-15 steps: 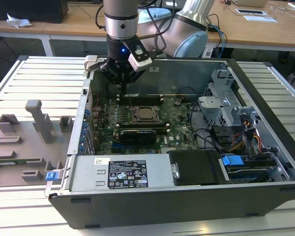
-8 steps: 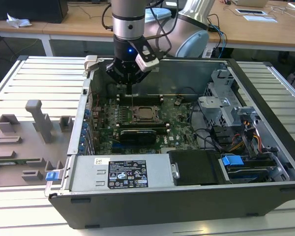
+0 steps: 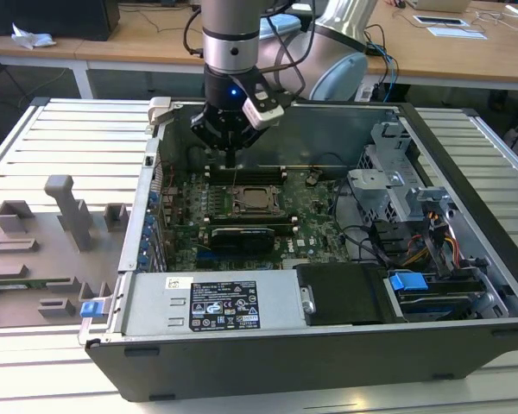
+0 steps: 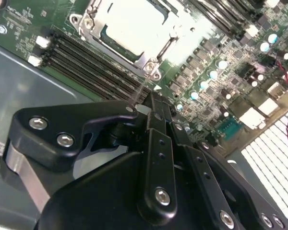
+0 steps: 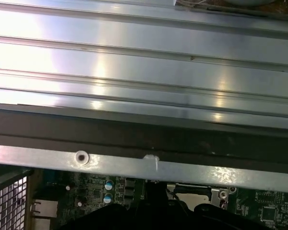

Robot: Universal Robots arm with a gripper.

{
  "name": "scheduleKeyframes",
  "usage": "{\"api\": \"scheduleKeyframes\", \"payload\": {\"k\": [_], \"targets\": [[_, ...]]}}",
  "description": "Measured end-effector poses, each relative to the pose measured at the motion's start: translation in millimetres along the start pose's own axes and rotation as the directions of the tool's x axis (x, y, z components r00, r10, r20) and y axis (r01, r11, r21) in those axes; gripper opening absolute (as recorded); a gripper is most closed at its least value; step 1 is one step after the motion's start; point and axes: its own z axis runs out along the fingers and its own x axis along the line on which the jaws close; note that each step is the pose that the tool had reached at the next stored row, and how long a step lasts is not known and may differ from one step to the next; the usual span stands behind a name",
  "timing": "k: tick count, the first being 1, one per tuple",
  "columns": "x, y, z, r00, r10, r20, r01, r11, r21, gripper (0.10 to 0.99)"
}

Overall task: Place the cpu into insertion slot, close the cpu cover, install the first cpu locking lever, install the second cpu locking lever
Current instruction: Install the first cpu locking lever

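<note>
The cpu (image 3: 253, 200) lies flat in the insertion slot (image 4: 81, 21) on the green board; in the second wrist view the cpu (image 4: 134, 24) shows as a bright square. The cpu cover (image 4: 164, 47) lies down around it as a silver frame. A thin wire locking lever (image 4: 141, 88) stands up from the socket's corner to my fingertips. My gripper (image 3: 231, 160) hangs just behind the socket, and in the second wrist view the gripper (image 4: 151, 103) has its black fingers shut together. The lever's tip meets them, and I cannot tell whether it is clamped.
Black memory slots (image 4: 96, 62) run beside the socket. The power-supply box (image 3: 211, 302) fills the case's front, and a drive cage (image 3: 397, 185) stands at the exterior view's right. The case wall (image 5: 144, 165) is close behind the gripper. A grey fixture (image 3: 52, 233) sits outside the case.
</note>
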Motion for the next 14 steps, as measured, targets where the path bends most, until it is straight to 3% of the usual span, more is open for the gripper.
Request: {"api": "scheduleKeyframes", "payload": {"k": [10, 14], "targets": [[-5.3, -0.1, 17.4, 1.0, 0.0, -0.0051, 0.0, 1.0, -0.005, 0.106], [-15.9, -0.9, 26.3, 0.9999, 0.0, -0.0115, 0.0, 1.0, -0.007, 0.106]]}}
